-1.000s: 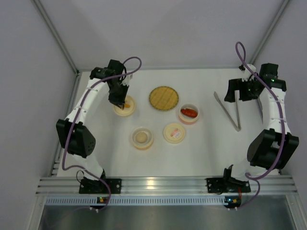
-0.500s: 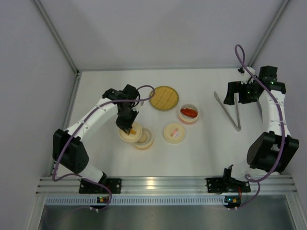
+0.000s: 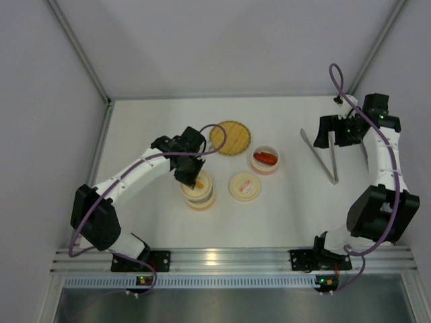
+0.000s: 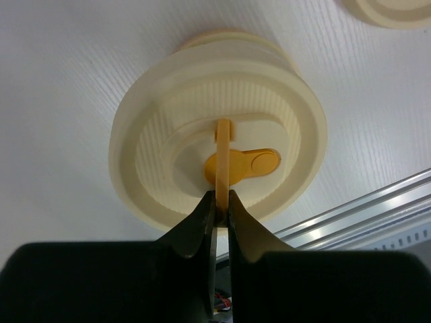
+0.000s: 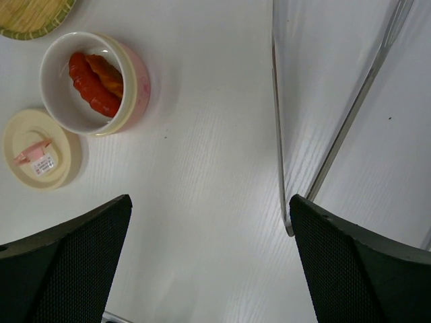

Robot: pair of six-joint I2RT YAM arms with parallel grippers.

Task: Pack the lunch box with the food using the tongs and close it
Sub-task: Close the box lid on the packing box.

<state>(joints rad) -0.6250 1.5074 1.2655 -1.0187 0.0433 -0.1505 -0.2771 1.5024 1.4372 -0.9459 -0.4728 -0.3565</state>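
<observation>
Our left arm stretches forward and inward; the left gripper points down, jaws pinched on a lid tab. Our right arm reaches far forward; the right gripper is wide open.

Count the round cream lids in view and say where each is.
2. The orange-tabbed lid sits over the near-left bowl, its tab pinched by the left pincer. The pink-tabbed lid lies flat on the table, just near of the sausage bowl. None seems hidden.
</observation>
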